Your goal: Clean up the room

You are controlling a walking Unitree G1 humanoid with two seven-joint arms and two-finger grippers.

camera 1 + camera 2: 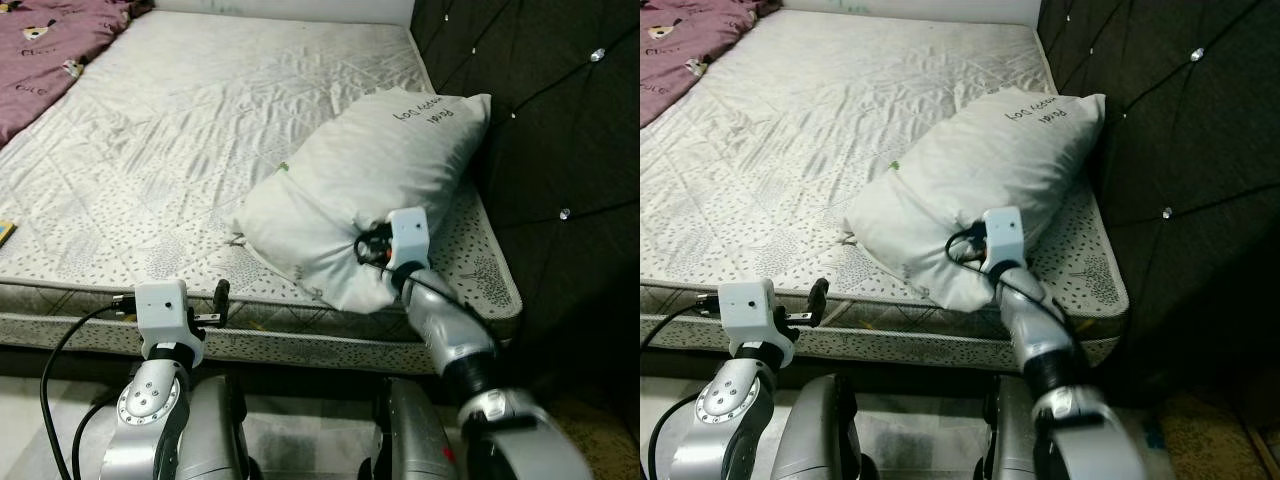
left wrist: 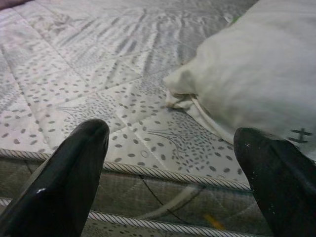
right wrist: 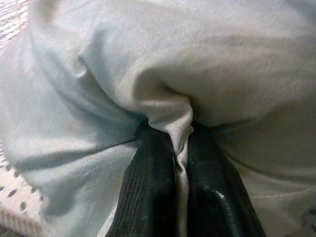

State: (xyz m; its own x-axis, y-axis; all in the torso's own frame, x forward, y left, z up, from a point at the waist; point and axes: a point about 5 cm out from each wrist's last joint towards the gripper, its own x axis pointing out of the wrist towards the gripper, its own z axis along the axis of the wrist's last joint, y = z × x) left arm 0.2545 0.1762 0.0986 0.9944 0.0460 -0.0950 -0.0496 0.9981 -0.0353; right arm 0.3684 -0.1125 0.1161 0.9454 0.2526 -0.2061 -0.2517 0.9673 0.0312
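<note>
Pillow point(image 1: 375, 185) on mattress point(image 1: 150, 160), right side, long axis running from near edge up toward headboard point(image 1: 550, 130). Right gripper point(image 3: 180, 163) pinches a fold at its near end. Left gripper point(image 2: 173, 168) wide, unloaded, at near edge, left of pillow.

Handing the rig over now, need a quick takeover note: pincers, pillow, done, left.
Right pincer: shut on a fold of the white pillow.
Left pincer: open, holding nothing, at the mattress edge.
Pillow lies on the mattress corner beside the dark headboard; maroon blanket bunched at the far left.
Done: pillow gripped.
Left: place the pillow, probably tidy the blanket.
</note>
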